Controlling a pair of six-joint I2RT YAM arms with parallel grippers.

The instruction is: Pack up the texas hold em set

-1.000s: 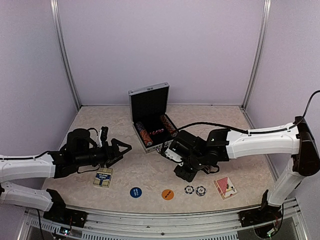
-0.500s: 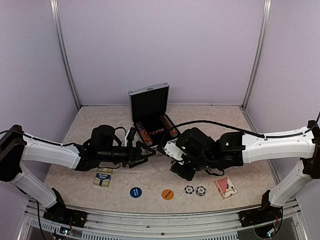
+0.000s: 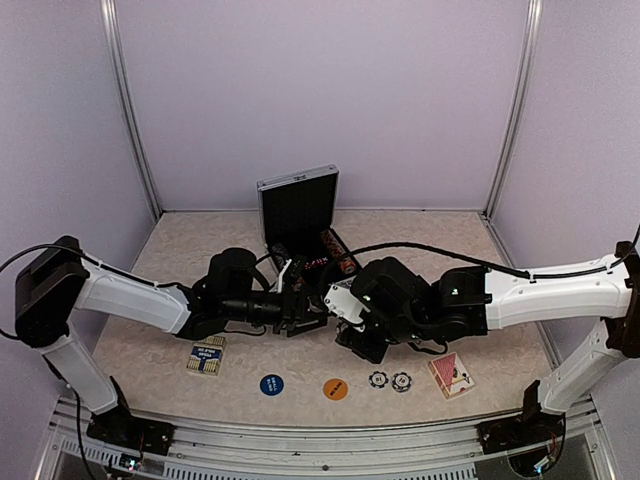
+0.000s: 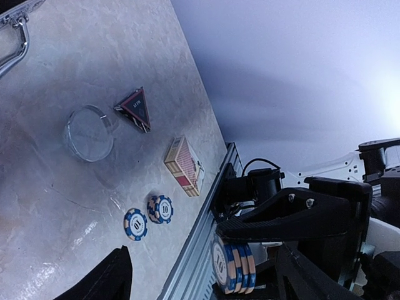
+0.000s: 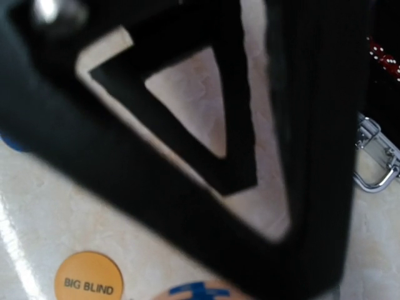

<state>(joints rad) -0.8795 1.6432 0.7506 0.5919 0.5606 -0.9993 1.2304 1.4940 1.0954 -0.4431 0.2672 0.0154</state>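
**Top view.** The silver briefcase (image 3: 298, 205) stands open at the back centre of the table (image 3: 470, 250). Its black-lined lid is upright and a row of striped chips (image 3: 339, 254) lies in its tray. Just in front of it, the left gripper (image 3: 308, 305) and right gripper (image 3: 333, 312) meet tip to tip. Along the lower part of the frame lie a blue card deck (image 3: 206, 355), a blue disc (image 3: 271, 384), an orange disc (image 3: 336, 388), two loose chips (image 3: 378, 379) and a red card deck (image 3: 451, 374).

**Left wrist view.** The left gripper's own fingers (image 4: 109, 284) stand wide apart at the bottom edge and grip nothing. Between them, the right gripper is clamped on a chip stack (image 4: 232, 267) with blue and cream stripes. A clear disc (image 4: 89, 132) and a dark triangle (image 4: 135, 107) sit close together at upper left. The metal handle (image 4: 15, 37) is in the top-left corner.

**Right wrist view.** A blurred black finger fills most of the frame. The orange disc, at lower left, reads "BIG BLIND". A metal latch (image 5: 375, 164) shows at the right edge.
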